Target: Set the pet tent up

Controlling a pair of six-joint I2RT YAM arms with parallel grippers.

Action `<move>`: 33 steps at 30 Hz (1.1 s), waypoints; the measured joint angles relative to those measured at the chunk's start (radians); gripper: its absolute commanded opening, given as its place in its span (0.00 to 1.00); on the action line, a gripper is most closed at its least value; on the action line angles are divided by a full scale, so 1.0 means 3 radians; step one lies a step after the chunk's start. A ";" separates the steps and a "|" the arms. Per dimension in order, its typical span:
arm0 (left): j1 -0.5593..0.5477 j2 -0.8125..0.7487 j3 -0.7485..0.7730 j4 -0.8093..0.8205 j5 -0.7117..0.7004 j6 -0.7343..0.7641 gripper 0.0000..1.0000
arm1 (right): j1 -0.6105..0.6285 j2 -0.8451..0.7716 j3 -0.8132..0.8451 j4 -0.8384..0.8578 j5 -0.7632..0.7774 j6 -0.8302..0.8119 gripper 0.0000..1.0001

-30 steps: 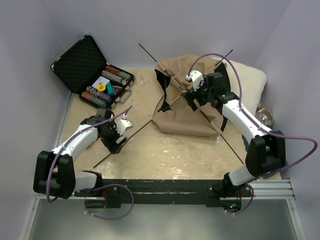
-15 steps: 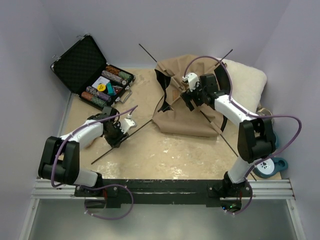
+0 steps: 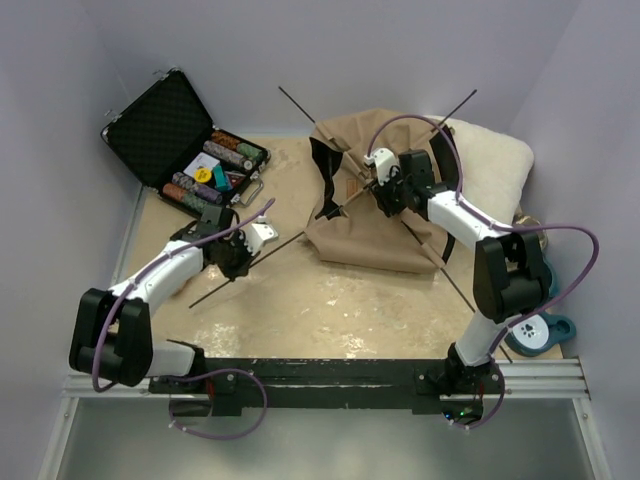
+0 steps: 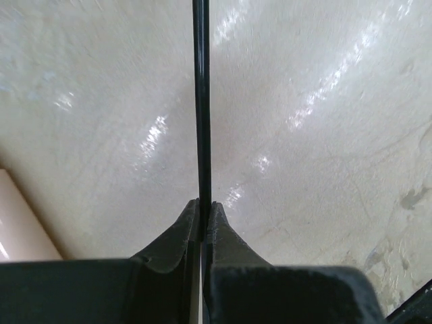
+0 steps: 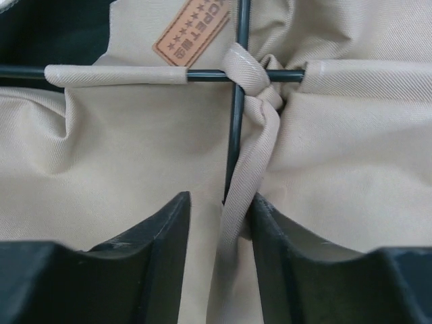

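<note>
The large tan fabric pet tent point(image 3: 370, 240) with a black underside lies slumped and unraised on the far right part of the beige worktop point(image 3: 330, 300), partly over a white fluffy cushion point(image 3: 495, 165), with its two long thin black poles point(image 3: 290, 245) crossing on top of it and sticking out past the cloth on all sides. The left gripper point(image 3: 238, 262) sits well left of the tent, low over the worktop, with its jaws closed tight on one pole; in the left wrist view that pole point(image 4: 200, 101) runs straight up out of the pinched fingertips point(image 4: 214, 214). The right gripper point(image 3: 380, 192) is over the top of the tent, just short of the pole crossing point(image 5: 236, 75), its jaws standing partly apart on either side of a pole and a tan fabric tie point(image 5: 253, 148) knotted around the crossing; nothing is clamped. A small brown patch point(image 5: 192, 34) sits just beyond the crossing. An open black foam-lined case point(image 3: 160, 125) stands at the far left
</note>
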 measured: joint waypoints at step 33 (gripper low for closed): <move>-0.0374 -0.0193 0.0504 0.1253 0.0676 -0.0815 0.00 | 0.0034 -0.0908 0.0423 -0.0870 -0.1381 -0.0692 0.99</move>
